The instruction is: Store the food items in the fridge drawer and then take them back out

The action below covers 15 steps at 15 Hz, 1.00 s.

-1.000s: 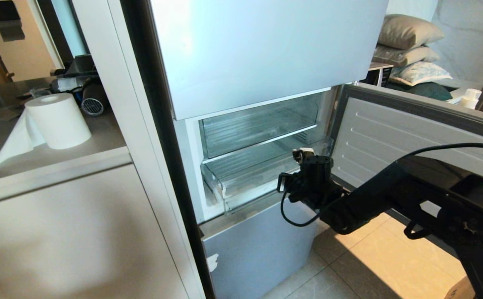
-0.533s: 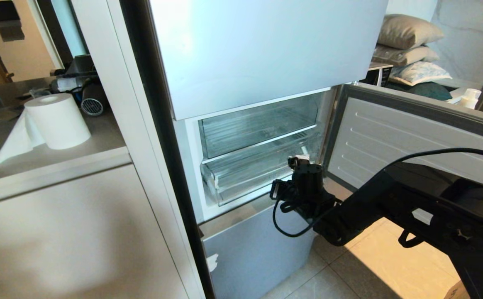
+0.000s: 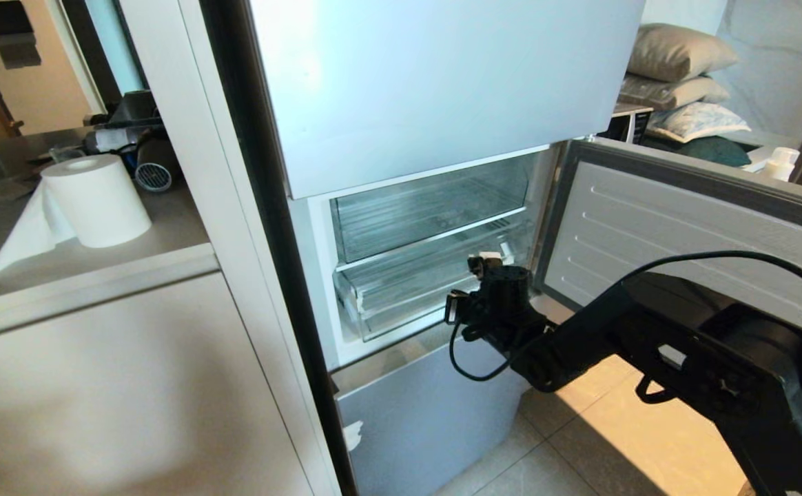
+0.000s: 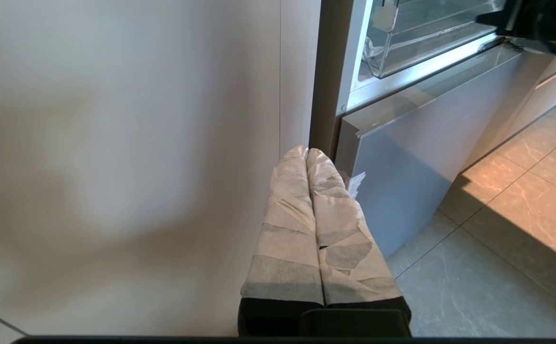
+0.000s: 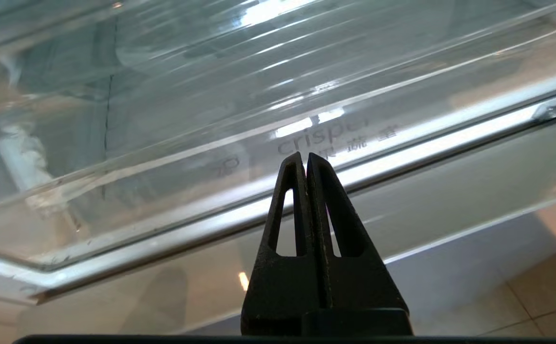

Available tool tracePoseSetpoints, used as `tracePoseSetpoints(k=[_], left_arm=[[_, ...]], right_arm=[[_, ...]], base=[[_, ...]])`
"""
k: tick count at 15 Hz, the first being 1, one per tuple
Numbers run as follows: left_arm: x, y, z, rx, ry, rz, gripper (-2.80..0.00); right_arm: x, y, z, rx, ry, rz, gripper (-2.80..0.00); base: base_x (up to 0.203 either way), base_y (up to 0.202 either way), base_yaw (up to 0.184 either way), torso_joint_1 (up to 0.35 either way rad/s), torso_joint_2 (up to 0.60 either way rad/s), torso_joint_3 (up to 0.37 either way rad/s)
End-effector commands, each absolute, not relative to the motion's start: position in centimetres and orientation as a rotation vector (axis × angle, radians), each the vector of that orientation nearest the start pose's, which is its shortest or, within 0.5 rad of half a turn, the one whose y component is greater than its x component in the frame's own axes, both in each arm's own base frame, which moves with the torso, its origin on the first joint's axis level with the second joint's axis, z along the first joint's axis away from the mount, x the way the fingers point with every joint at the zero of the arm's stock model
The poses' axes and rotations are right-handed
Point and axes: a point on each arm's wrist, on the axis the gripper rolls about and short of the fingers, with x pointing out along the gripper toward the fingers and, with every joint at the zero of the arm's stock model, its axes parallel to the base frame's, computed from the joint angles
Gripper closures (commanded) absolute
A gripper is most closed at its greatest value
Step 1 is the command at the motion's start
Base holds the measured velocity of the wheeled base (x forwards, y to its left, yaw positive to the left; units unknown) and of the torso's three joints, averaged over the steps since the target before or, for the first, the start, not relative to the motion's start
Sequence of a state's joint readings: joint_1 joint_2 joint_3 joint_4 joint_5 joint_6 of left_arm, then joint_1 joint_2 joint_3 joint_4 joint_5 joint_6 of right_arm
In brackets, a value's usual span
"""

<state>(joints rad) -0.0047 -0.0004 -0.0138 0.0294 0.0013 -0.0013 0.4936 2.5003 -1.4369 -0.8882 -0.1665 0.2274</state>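
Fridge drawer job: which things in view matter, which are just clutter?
Job:
- fridge drawer, clear, no food seen in it
- right gripper, shut, at the drawer front
- open fridge door

Clutter:
- paper towel roll
- pillows
- left gripper, parked by the cabinet

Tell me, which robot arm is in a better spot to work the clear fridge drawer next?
Probably the right. The right gripper, shut and empty, sits at the front of the fridge drawer. The left gripper hangs low beside the cabinet, away from it.
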Motion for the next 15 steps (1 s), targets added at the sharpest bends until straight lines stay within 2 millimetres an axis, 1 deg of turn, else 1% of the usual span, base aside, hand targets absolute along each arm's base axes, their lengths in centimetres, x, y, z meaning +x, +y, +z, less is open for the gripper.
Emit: tracePoseSetpoints(k=[1, 3, 4, 8, 10, 12, 13, 14, 15], left_arm=[[-2.4, 0.0, 7.6, -0.001, 0.017, -0.003, 0.00], [-2.4, 0.0, 7.6, -0.001, 0.016, -0.003, 0.00], [-2.4, 0.0, 7.6, -0.001, 0.015, -0.003, 0.00], [-2.4, 0.0, 7.6, -0.001, 0.015, -0.003, 0.00], [-2.4, 0.0, 7.6, -0.001, 0.015, -0.003, 0.00], [-2.4, 0.0, 7.6, -0.001, 0.015, -0.003, 0.00], [-2.4, 0.0, 7.6, -0.001, 0.017, -0.003, 0.00], [-2.4, 0.0, 7.6, -0.001, 0.015, -0.003, 0.00], [-2.4, 0.0, 7.6, -0.001, 0.015, -0.003, 0.00]], right_arm=[[44.2, 23.3, 3.8, 0.169, 0.193, 0.302, 0.00], [44.6, 23.5, 3.7, 0.178, 0.182, 0.301, 0.00], [45.0, 23.7, 4.0, 0.192, 0.161, 0.299, 0.00], [46.0, 24.4, 4.1, 0.237, 0.052, 0.285, 0.00], [45.9, 24.6, 4.3, 0.258, 0.018, 0.293, 0.00], [45.3, 24.8, 5.2, 0.263, 0.016, 0.296, 0.00], [44.7, 24.8, 6.0, 0.264, 0.015, 0.297, 0.00], [43.8, 24.7, 6.9, 0.261, 0.022, 0.301, 0.00], [42.4, 24.4, 8.3, 0.255, 0.037, 0.309, 0.00]], base=[[0.000, 0.000, 0.000, 0.000, 0.00, 0.000], [0.000, 0.000, 0.000, 0.000, 0.00, 0.000], [0.000, 0.000, 0.000, 0.000, 0.00, 0.000], [0.000, 0.000, 0.000, 0.000, 0.00, 0.000], [0.000, 0.000, 0.000, 0.000, 0.00, 0.000], [0.000, 0.000, 0.000, 0.000, 0.00, 0.000], [0.000, 0.000, 0.000, 0.000, 0.00, 0.000], [0.000, 0.000, 0.000, 0.000, 0.00, 0.000], [0.000, 0.000, 0.000, 0.000, 0.00, 0.000]])
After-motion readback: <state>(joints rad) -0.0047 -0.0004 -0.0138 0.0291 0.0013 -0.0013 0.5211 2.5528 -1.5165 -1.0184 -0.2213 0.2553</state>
